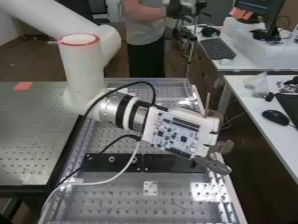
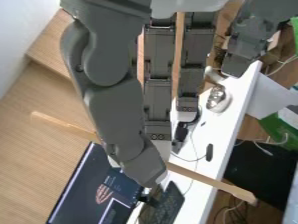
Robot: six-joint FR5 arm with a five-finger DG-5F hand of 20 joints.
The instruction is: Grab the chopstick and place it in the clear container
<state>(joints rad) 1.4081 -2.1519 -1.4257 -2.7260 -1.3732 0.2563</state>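
In the high view the hand is held out over the right edge of the bench, its dark fingers pointing down and right. A thin upright piece of the chopstick rises behind it. The wrist view has the hand with its thumb crossing a long wooden chopstick; the stick is pinched between thumb and fingers and both ends stick out. A see-through object on the white side table may be the clear container; I cannot tell for certain.
The white side table right of the bench bears a black mouse and cables. Behind it a desk holds a keyboard and a monitor. A black plate is fixed across the bench, near loose cables.
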